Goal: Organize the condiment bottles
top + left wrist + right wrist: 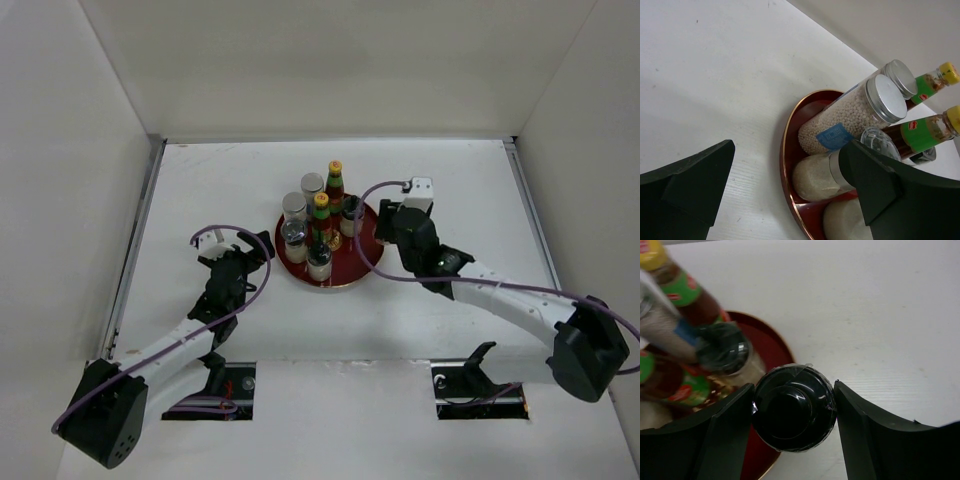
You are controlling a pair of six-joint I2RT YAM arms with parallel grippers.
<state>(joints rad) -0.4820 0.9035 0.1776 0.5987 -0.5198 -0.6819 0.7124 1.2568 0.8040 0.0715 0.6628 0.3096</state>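
Several condiment bottles stand together on a round red plate (340,277): silver-capped shakers (312,186), dark red sauce bottles (335,186) with yellow caps, and black-topped pale shakers (319,263). My right gripper (384,228) is at the plate's right rim. In the right wrist view it (794,407) is shut on a black-topped shaker (792,412), over the plate's edge (765,347). My left gripper (256,250) is open and empty just left of the plate. In the left wrist view its jaws (785,195) straddle the plate's rim (785,150), near a pale shaker (820,176).
The white table (200,180) is walled on the left, back and right. Purple cables loop over both arms. A silver-capped shaker of white beads (850,117) and two sauce bottles (927,129) stand behind the pale shakers.
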